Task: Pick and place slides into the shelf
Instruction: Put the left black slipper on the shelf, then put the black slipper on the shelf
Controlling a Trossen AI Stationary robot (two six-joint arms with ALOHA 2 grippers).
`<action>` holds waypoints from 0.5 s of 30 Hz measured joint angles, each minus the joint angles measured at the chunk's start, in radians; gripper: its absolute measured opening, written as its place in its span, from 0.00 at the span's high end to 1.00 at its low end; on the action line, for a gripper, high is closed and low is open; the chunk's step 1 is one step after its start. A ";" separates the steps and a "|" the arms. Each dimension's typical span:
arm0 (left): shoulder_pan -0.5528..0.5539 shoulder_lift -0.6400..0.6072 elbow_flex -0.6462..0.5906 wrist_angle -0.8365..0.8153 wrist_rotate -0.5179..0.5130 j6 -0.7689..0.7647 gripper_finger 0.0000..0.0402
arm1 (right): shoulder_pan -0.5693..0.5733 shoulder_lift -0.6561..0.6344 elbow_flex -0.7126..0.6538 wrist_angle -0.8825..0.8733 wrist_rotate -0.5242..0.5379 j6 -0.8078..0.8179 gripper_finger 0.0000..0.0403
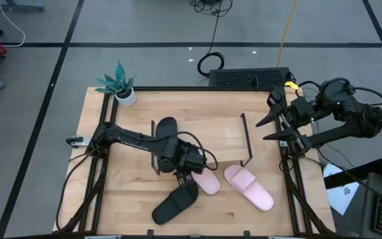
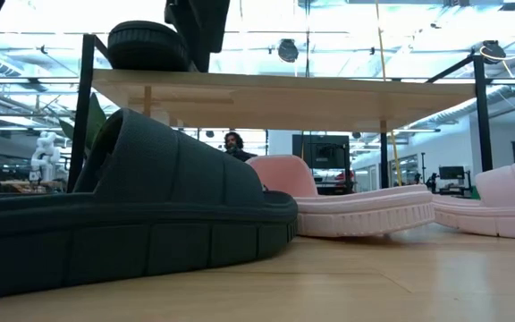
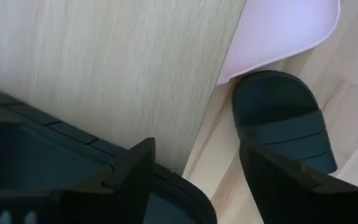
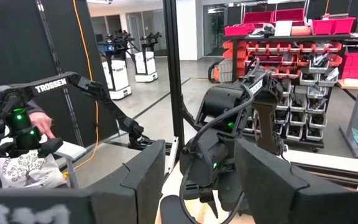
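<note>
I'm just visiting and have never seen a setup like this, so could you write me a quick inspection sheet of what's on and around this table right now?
Surface: wooden table, bare wood around the things.
Job's things: one black slide on the shelf; second black slide and two pink slides on the table in front of it.
Clutter: potted plant at a back corner.
Grippers: left gripper open, over the shelf's front edge; right gripper open, waiting at the table's right edge.
Cables: black and yellow cables on the floor behind.
Surroundings: grey floor; person seen beyond the table.
</note>
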 joint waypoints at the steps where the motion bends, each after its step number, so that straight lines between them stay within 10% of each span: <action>1: 0.000 0.000 0.000 0.000 0.003 -0.008 0.40 | 0.000 0.000 0.000 0.000 0.000 -0.001 0.55; 15: -0.024 -0.128 0.001 0.069 0.008 -0.101 0.40 | 0.000 0.000 0.000 0.002 0.000 -0.032 0.55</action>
